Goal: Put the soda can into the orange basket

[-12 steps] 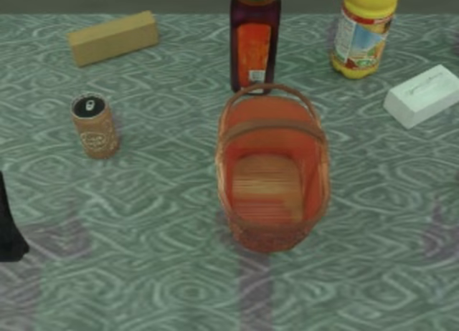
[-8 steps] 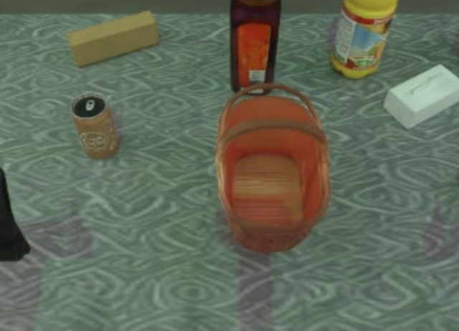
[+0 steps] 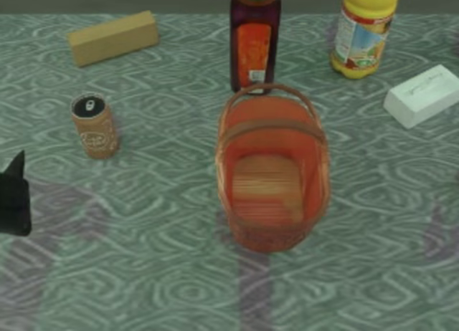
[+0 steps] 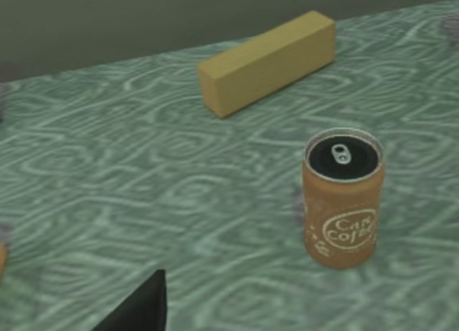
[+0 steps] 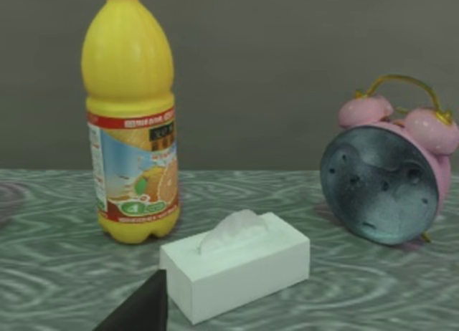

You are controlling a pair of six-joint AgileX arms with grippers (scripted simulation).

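Observation:
The soda can [image 3: 95, 125] is a small tan-orange cylinder with white markings and a dark top. It stands upright on the left part of the table, and the left wrist view shows it [image 4: 342, 198] too. The orange basket [image 3: 315, 166] sits at the table's middle, handle arched over its pale slatted bottom, with nothing in it. My left gripper [image 3: 14, 198] is at the left edge, in front of and left of the can and apart from it. Only one dark fingertip [image 4: 143, 306] shows in its wrist view, with nothing beside it. My right gripper is outside the top view; one fingertip [image 5: 147, 302] shows.
A tan wooden block [image 3: 113, 37] lies behind the can. A tall dark red bottle [image 3: 254, 37] stands just behind the basket. A yellow juice bottle [image 3: 364, 30] and a white tissue box [image 3: 422, 94] are at the back right. A pink alarm clock [image 5: 387, 177] stands near them.
My left gripper has shifted a little farther from the table's front edge and toward the can. The can, the basket and everything else have stayed put.

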